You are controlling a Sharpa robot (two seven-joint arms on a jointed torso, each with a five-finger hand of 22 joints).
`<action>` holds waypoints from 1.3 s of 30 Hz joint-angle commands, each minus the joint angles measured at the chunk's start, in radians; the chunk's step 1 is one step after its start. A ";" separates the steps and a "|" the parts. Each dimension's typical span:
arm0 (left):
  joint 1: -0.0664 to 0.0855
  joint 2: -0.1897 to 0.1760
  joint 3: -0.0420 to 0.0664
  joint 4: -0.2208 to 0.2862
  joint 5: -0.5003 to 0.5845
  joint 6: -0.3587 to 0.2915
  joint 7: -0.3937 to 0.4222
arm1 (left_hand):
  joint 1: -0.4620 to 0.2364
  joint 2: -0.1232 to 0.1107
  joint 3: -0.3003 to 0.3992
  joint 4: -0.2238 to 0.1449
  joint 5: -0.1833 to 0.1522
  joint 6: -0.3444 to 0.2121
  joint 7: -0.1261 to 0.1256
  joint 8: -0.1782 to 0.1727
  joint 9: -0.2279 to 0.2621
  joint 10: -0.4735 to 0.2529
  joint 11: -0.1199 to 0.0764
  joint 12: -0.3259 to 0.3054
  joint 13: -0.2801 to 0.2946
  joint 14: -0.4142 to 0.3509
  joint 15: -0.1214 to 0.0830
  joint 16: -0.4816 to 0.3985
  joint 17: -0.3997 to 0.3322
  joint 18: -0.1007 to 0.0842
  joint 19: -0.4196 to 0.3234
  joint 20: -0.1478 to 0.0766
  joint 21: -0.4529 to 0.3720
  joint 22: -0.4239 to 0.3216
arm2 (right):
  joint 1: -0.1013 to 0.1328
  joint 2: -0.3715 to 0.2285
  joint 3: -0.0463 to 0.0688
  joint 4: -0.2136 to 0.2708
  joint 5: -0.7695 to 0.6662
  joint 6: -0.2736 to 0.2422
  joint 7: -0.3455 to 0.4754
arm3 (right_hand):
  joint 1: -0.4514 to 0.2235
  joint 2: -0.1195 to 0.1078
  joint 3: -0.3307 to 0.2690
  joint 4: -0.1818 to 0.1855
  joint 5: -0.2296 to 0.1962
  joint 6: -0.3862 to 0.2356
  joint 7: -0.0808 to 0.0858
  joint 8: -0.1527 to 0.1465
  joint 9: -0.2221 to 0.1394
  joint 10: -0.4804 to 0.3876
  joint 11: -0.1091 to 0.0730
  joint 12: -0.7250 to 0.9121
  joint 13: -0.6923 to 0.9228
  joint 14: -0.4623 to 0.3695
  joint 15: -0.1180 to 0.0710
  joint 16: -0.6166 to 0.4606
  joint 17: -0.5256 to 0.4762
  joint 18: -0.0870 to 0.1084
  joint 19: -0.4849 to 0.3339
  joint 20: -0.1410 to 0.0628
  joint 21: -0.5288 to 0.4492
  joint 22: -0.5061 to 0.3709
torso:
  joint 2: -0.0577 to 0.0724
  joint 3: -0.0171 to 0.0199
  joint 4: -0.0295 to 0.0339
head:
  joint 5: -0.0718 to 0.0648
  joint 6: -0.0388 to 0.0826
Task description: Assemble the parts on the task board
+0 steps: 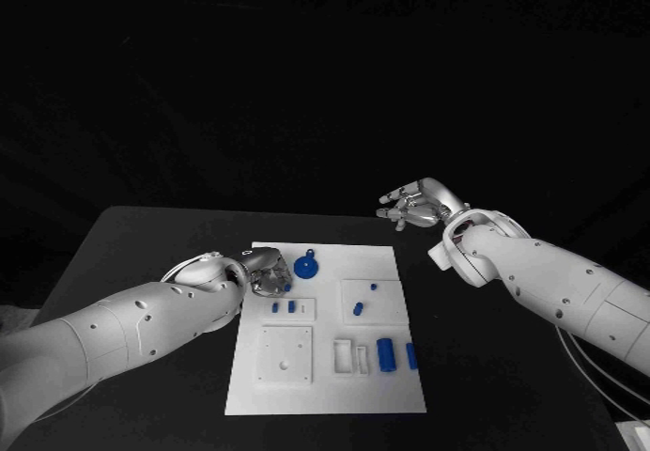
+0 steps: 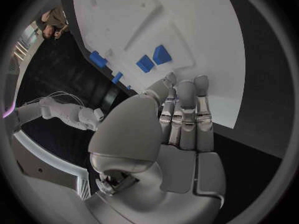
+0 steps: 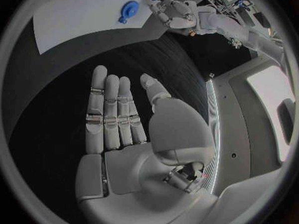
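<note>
Your left hand (image 1: pixel 260 268) hovers empty, fingers bent, at the task board's (image 1: pixel 325 395) 11 o'clock corner; the right wrist view shows your right hand (image 3: pixel 124 119) flat, wide, empty.

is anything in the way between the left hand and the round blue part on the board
Nothing visible stands between them. In the head view the left hand is over the far-left corner of the white board, right beside the round blue part, with only bare board between them.
</note>
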State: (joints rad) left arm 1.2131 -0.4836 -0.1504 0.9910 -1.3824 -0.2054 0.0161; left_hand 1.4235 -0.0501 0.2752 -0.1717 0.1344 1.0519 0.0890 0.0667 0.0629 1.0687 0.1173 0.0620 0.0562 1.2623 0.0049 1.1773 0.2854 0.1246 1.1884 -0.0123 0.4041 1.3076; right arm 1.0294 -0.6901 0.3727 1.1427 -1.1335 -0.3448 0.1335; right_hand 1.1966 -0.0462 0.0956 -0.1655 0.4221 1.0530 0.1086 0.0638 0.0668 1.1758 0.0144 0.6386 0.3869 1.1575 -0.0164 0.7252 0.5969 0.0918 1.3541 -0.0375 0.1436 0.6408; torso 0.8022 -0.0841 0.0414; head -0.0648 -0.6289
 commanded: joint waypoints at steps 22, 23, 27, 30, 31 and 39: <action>0.001 -0.065 0.013 0.009 0.071 -0.079 0.024 | 0.016 -0.003 0.008 -0.016 0.007 -0.002 0.006 -0.005 -0.001 0.019 -0.007 -0.005 0.002 0.000 0.003 0.008 -0.005 0.022 -0.004 0.002 0.014 0.024 | -0.005 -0.008 0.000 0.003 -0.015 0.060 0.014 | 0.018 -0.001 0.063 -0.076 -0.025 0.009 0.011 -0.001 -0.001 -0.003 0.022 -0.206 -0.132 -0.009 0.009 -0.037 -0.050 -0.006 -0.028 0.007 0.008 0.000 | -0.001 0.0002 0.0008 | 0.008 0.011; 0.004 -0.071 0.016 0.012 0.103 -0.087 0.033 | 0.012 -0.003 0.013 -0.017 0.009 0.003 0.012 -0.005 -0.001 0.031 -0.009 -0.005 0.001 -0.003 0.001 0.003 -0.007 0.021 -0.006 0.001 0.017 0.024 | -0.006 -0.009 0.000 0.005 -0.020 0.071 0.015 | 0.021 -0.003 0.076 -0.089 -0.027 0.012 0.013 -0.004 -0.002 0.018 0.022 -0.265 -0.175 -0.005 0.011 -0.037 -0.057 -0.002 -0.030 0.007 0.013 0.006 | -0.002 0.0001 0.0008 | 0.008 0.012; 0.026 -0.106 0.026 0.037 0.336 -0.124 0.087 | -0.023 -0.004 0.023 -0.003 0.010 0.029 0.039 -0.004 0.000 0.101 -0.028 -0.003 0.001 -0.010 -0.011 -0.040 -0.025 0.008 -0.026 -0.005 0.008 0.017 | -0.013 -0.018 0.000 0.018 -0.053 0.119 0.011 | 0.026 0.001 0.146 -0.120 -0.035 0.041 0.011 -0.002 -0.001 0.073 0.047 -0.525 -0.324 0.064 0.000 0.029 -0.038 0.028 0.012 -0.003 0.103 0.092 | -0.003 0.0003 0.0006 | 0.012 0.017; 0.044 -0.138 0.032 0.073 0.531 -0.141 0.139 | -0.029 0.003 0.014 0.006 0.008 0.044 0.033 0.003 0.001 0.163 -0.046 0.001 0.002 -0.052 -0.020 -0.119 -0.056 -0.013 -0.067 -0.011 -0.036 -0.002 | -0.020 -0.026 0.000 0.034 -0.112 0.147 0.004 | 0.025 -0.007 0.187 -0.118 -0.036 0.056 0.010 -0.001 0.000 0.073 0.050 -0.577 -0.325 0.099 -0.005 0.065 -0.018 0.039 0.028 -0.009 0.155 0.144 | -0.004 0.0000 0.0013 | 0.012 0.021; 0.048 -0.148 0.033 0.085 0.581 -0.144 0.153 | -0.029 0.004 0.009 0.007 0.008 0.046 0.033 0.003 0.001 0.172 -0.049 0.000 0.002 -0.061 -0.020 -0.141 -0.065 -0.020 -0.077 -0.012 -0.048 -0.008 | -0.023 -0.029 0.000 0.038 -0.132 0.154 0.001 | 0.026 -0.008 0.197 -0.119 -0.035 0.062 0.007 -0.001 0.000 0.068 0.051 -0.577 -0.325 0.113 -0.008 0.077 -0.012 0.042 0.038 -0.011 0.169 0.155 | -0.004 -0.0002 0.0015 | 0.011 0.022; 0.078 -0.249 0.043 0.223 0.935 -0.119 0.256 | -0.023 0.023 -0.018 0.008 0.011 0.046 0.041 0.000 0.000 0.142 -0.027 0.002 0.003 -0.124 0.028 -0.588 -0.223 -0.069 -0.199 0.026 -0.271 -0.169 | -0.063 -0.043 -0.005 0.104 -0.445 0.202 -0.056 | 0.017 -0.020 0.270 -0.113 -0.069 0.102 -0.003 -0.001 0.002 0.044 0.052 -0.580 -0.326 0.180 -0.013 0.136 0.044 0.066 0.077 -0.013 0.256 0.248 | -0.012 -0.0019 0.0038 | 0.006 0.025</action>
State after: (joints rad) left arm 1.2870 -0.7249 -0.1082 1.1934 -0.6959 -0.3220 0.1795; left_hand 1.4005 -0.0348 0.2635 -0.1638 0.1419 1.0965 0.1267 0.0667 0.0627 1.2188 0.0900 0.0627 0.0596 1.1345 0.0274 0.6289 0.0757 0.0695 0.9925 0.0111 0.1495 1.1530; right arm 0.9729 -0.7319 0.3691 1.2336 -1.3655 -0.2068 0.1163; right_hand 1.2124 -0.0569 0.3606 -0.2778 0.3589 1.1479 0.1043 0.0638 0.0675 1.2263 0.0662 0.0644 0.0614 1.3317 -0.0302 0.8576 0.6379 0.1250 1.4259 -0.0517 0.3972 0.8850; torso 0.7947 -0.0847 0.0433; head -0.0577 -0.6039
